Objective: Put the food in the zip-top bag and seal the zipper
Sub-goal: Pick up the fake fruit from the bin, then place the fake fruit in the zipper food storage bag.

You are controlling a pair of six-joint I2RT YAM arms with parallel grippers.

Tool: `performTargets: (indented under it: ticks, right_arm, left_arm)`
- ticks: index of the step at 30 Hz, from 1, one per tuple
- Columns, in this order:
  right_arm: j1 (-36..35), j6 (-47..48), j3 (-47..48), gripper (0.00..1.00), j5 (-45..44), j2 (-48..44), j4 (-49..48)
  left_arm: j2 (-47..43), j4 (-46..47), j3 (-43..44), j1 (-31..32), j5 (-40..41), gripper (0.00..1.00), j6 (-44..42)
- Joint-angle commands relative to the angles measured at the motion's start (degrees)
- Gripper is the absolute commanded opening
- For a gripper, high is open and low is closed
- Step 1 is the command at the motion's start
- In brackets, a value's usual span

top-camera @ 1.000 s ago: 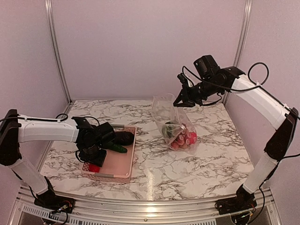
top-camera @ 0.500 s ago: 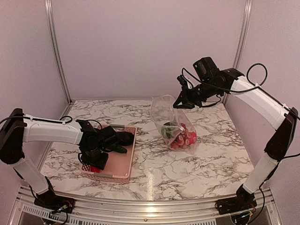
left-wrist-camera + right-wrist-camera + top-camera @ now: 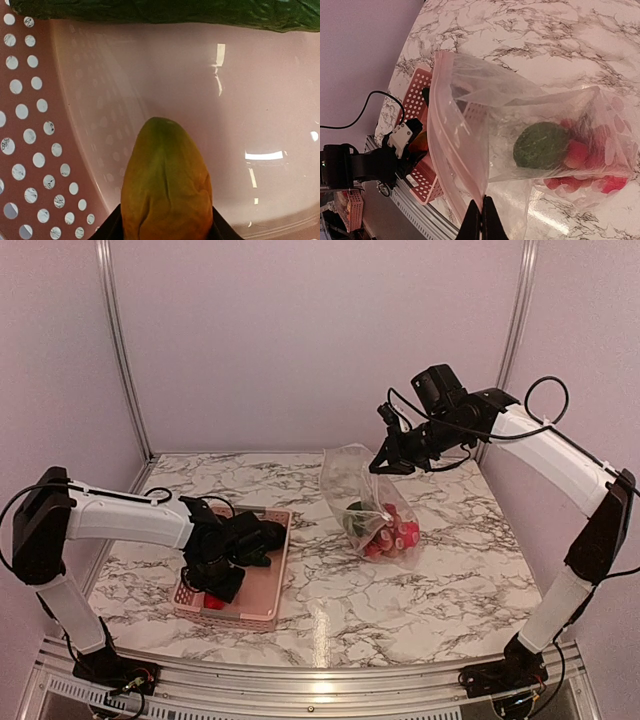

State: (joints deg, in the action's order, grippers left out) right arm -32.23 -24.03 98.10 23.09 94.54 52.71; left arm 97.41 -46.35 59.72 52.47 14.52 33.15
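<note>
1. One zip-top bag [image 3: 520, 105], clear and crinkly, lies on the marble table [image 3: 570, 30] right of centre. Its mouth is raised and gaping, and its bulging bottom rests on the tabletop.
2. One zipper [image 3: 440, 135], a pale pink strip, runs along the mouth edge and is unsealed.
3. Inside the bag sit one rounded green piece [image 3: 541, 145] and a cluster of red pieces [image 3: 580, 155] packed too closely to count.
4. One pink basket [image 3: 30, 125] with perforated walls stands at the left, well apart from the bag. It holds three pieces: one cucumber [image 3: 175, 12], one dark eggplant [image 3: 272, 532] and one yellow-red fruit [image 3: 165, 195].
5. There are two grippers. The left gripper [image 3: 212, 585] reaches down into the basket, its jaws about half apart and lying against both flanks of the yellow-red fruit.
6. The right gripper [image 3: 481, 205] is pinched fully closed on the bag's mouth edge, holding it up.
</note>
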Motion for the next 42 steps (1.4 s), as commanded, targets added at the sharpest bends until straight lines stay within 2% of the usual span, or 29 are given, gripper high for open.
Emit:
performTargets:
  ticks: [1, 6, 13, 16, 20, 22, 26, 29, 32, 42]
  right_arm:
    - [0.1, -0.7, 0.1, 0.0, -0.2, -1.8, -0.6]
    - [0.1, -0.8, 0.4, 0.0, -0.2, -1.3, -0.5]
    - [0.1, -0.7, 2.2, 0.0, -0.2, -0.1, 0.2]
    - [0.1, -0.4, 3.4, 0.0, -0.4, 0.6, 0.9]
    - [0.1, -0.5, 4.9, 0.0, -0.3, 1.4, 1.1]
    - [0.1, -0.5, 5.8, 0.0, -0.3, 1.8, 1.6]
    - [0.1, -0.6, 6.2, 0.0, -0.1, 2.0, 1.8]
    - [-0.1, -0.8, 6.4, 0.0, 0.5, 2.3, 1.9]
    - [-0.3, -1.0, 8.1, 0.0, 0.6, 2.6, 2.7]
    - [-2.5, -2.6, 13.3, 0.0, 0.5, 2.9, 6.5]
  left_arm:
    - [0.9, 0.4, 3.6, 0.4, 0.0, 0.44, -2.4]
    - [0.2, -0.4, 9.2, 0.4, -0.5, 0.4, -4.3]
    - [-1.7, 0.4, 19.6, 0.5, -0.1, 0.35, -12.5]
    - [-3.3, 1.9, 25.5, 0.7, -4.7, 0.33, -16.6]
    - [-8.2, 10.5, 28.0, 2.2, -13.7, 0.32, -22.7]
    - [-9.8, 13.9, 28.9, 2.8, -14.3, 0.32, -23.7]
    - [-11.2, 21.0, 29.5, 3.0, -14.2, 0.3, -21.5]
    - [-12.3, 32.2, 26.2, 3.2, -16.1, 0.3, -18.9]
    - [-11.2, 40.2, 24.7, 3.4, -15.8, 0.3, -17.3]
    - [-2.3, 49.8, 29.5, 3.6, -13.1, 0.31, -17.2]
